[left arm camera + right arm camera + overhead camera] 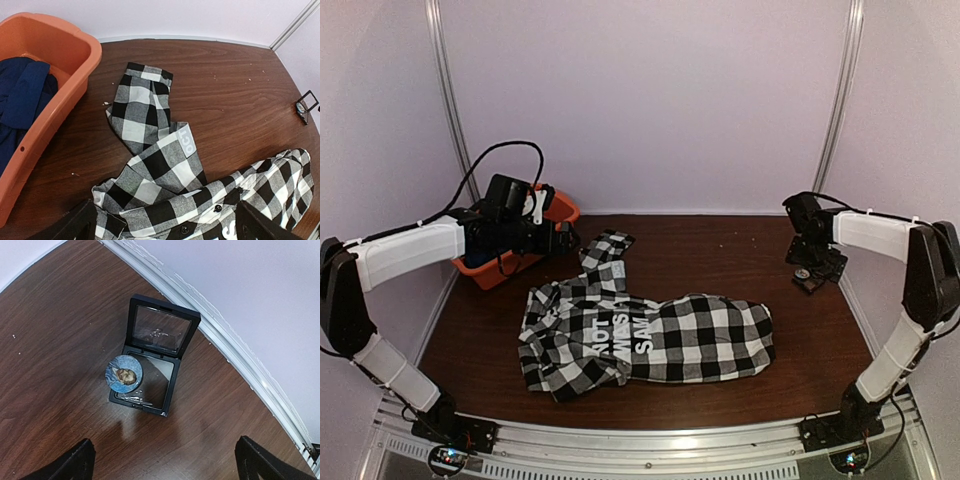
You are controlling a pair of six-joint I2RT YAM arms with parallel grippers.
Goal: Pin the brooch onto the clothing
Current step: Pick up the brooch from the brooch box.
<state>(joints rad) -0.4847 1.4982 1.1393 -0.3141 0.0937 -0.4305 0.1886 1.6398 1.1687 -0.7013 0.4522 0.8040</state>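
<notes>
The clothing, a black-and-white checked shirt with white block lettering, lies crumpled mid-table. In the left wrist view the clothing fills the lower middle, one sleeve reaching toward the back. My left gripper hangs open above its collar end, nothing between the fingers; from above, the left gripper is next to the bin. The brooch, a round blue disc with a portrait, rests on the left corner of an open black case. My right gripper stands open above the wood just short of the case.
An orange bin at the back left holds a navy garment. The case sits by the right wall, under the right gripper. White walls and a rail close in the table's back and sides.
</notes>
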